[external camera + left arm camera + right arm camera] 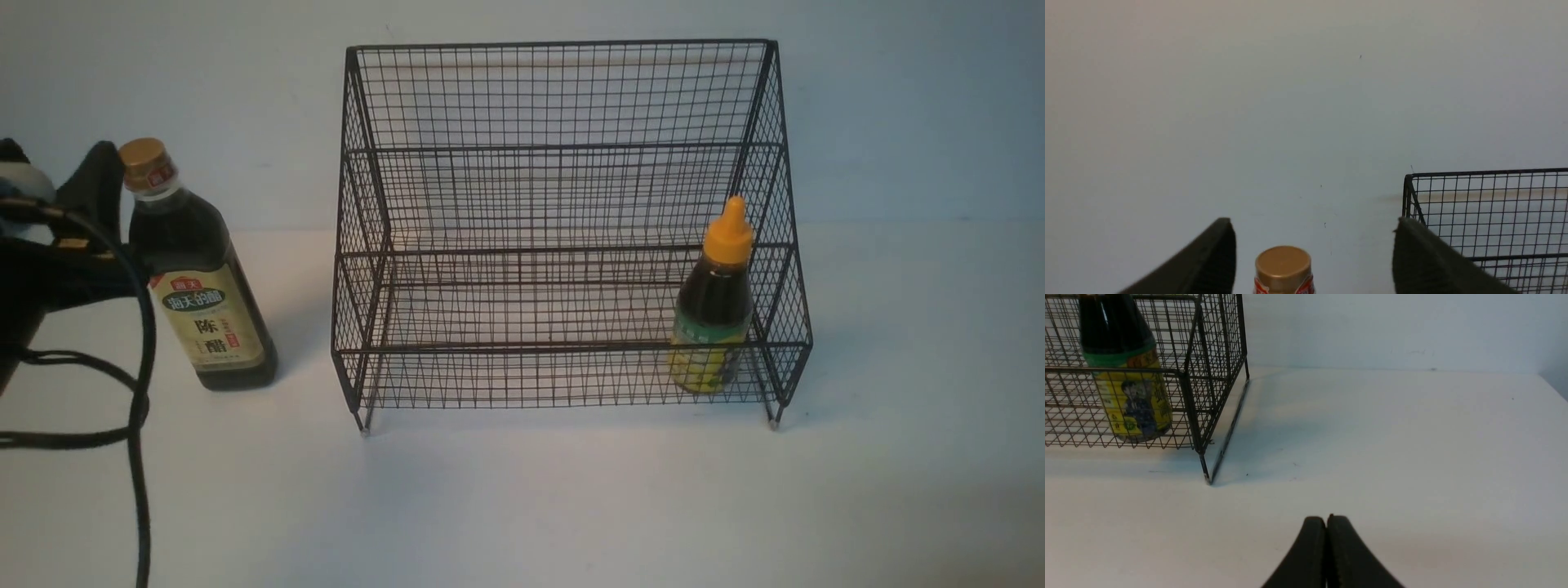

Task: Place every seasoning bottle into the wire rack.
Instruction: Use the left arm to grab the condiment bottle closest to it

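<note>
The tall seasoning bottle [200,282], with gold cap and beige label, stands on the table left of the wire rack [563,147]. My left gripper [1314,232] is open but still short of the bottle; the gold cap [1283,267] is ahead of the two fingers. One finger [100,186] shows beside the cap in the front view. The short bottle [714,310], with orange nozzle cap and yellow-green label, stands upright in the rack's lowest step at the right end. My right gripper [1327,522] is shut and empty, low over the table, right of the rack's front right foot.
The left arm's black cable [139,384] loops over the table at the front left. The rack's top corner [1408,179] is well to the right of my left gripper's finger. The short bottle [1126,375] shows behind the mesh in the right wrist view.
</note>
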You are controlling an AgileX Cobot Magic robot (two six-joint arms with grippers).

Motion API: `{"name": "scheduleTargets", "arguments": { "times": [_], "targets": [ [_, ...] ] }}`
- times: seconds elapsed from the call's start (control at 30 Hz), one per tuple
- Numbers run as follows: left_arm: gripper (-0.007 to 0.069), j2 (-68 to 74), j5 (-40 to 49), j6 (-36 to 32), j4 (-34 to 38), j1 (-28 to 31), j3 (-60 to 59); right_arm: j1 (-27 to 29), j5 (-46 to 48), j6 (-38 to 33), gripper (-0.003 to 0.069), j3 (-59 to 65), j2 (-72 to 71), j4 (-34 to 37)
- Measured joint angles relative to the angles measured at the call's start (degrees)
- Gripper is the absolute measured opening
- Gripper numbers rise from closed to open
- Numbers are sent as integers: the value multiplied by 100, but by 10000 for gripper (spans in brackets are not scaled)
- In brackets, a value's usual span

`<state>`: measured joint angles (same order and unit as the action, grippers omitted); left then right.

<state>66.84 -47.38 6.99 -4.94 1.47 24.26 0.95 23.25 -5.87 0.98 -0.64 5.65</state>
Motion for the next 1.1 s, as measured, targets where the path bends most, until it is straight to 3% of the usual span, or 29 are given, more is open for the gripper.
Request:
{"name": "scheduleTargets", "arguments": {
  "times": [0.2,0.87,1.0,1.1],
  "targets": [
    [553,605,-12,0,277,0,424,0,0,-5,-15,0,0,0],
    [554,2545,-15,6,625,0,1672,0,0,-5,-15,0,0,0],
    [500,2674,198,6,625,0,1693,0,0,-5,-15,0,0,0],
    [330,2693,303,10,606,0,1693,0,0,-5,-15,0,0,0]
  ]
}}
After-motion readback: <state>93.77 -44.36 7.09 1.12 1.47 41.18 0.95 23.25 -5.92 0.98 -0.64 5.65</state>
